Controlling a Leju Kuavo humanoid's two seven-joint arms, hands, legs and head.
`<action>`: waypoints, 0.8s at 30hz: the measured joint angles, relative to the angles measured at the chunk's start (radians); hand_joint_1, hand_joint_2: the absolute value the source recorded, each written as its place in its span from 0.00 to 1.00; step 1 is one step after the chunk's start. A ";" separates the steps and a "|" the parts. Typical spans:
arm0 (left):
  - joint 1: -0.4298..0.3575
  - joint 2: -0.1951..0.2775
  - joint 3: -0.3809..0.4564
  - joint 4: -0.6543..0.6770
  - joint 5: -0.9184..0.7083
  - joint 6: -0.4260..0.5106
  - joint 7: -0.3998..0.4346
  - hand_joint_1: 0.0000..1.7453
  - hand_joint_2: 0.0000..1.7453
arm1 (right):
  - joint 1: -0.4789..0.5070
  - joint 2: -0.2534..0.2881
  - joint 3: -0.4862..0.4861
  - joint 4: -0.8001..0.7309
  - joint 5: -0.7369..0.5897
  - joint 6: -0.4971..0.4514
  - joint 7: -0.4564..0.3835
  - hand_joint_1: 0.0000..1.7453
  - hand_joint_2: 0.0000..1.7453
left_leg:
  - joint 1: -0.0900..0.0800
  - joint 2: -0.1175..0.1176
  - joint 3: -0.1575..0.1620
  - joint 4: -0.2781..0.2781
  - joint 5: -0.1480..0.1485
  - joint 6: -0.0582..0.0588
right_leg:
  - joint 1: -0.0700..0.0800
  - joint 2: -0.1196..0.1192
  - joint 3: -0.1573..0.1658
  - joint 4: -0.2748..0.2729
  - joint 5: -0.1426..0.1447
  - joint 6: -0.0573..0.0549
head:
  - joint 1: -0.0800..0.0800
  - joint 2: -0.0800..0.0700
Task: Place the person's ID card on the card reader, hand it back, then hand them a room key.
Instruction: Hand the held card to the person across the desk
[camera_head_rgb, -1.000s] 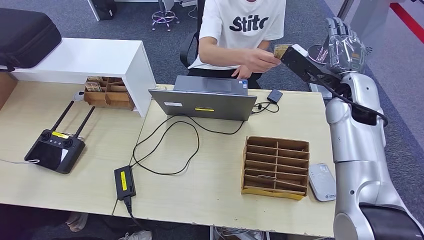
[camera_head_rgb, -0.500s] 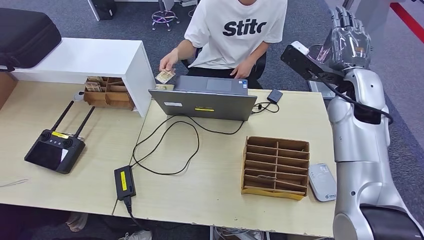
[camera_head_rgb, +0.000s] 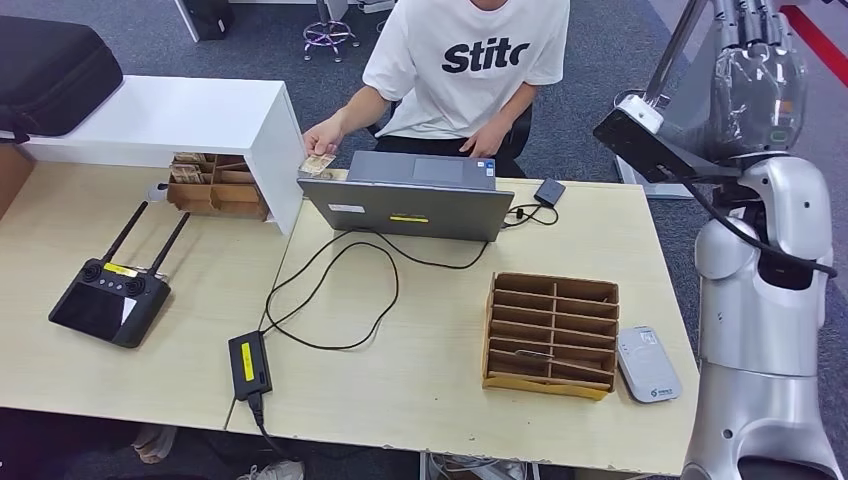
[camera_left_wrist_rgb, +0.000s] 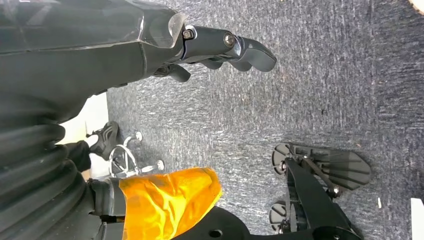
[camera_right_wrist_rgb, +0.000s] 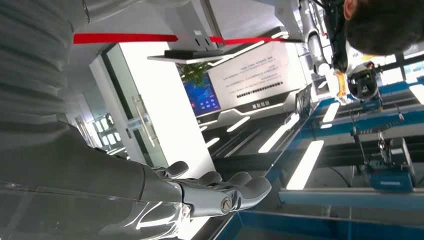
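My right hand (camera_head_rgb: 757, 75) is raised beside the desk, fingers straight, holding nothing, while the person's hand (camera_head_rgb: 322, 136) holds the ID card (camera_head_rgb: 319, 164) by the laptop (camera_head_rgb: 408, 205), so I judge the handback done and the room key left.

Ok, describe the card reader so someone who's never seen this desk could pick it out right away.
Start at the light wooden desk and go to its front right corner, on the robot's right. There stands a brown cardboard divider box, and the card reader lies flat just beside it at the desk edge. It is the only pale grey, rounded slab there, with a small blue mark.
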 joint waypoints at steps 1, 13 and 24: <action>0.000 -0.001 0.001 0.000 0.000 0.001 0.001 0.00 1.00 | 0.011 -0.009 0.000 -0.023 -0.010 0.000 -0.004 0.00 1.00 | 0.000 0.000 0.000 0.000 0.000 0.000 | 0.000 0.000 0.000 0.000 0.000 0.000 | 0.000 0.000; 0.002 -0.004 0.021 0.000 0.000 0.006 -0.003 0.00 1.00 | 0.127 -0.083 -0.022 -0.230 -0.060 -0.024 -0.020 0.00 1.00 | 0.000 0.000 0.000 0.000 0.000 0.000 | 0.000 0.000 0.000 0.000 0.000 0.000 | 0.000 0.000; 0.012 -0.018 0.065 0.000 0.000 0.012 0.001 0.00 1.00 | 0.386 -0.135 -0.078 -0.441 -0.084 -0.115 -0.083 0.00 1.00 | 0.000 0.000 0.000 0.000 -0.001 0.001 | 0.000 0.000 -0.001 -0.001 0.000 0.000 | 0.000 0.000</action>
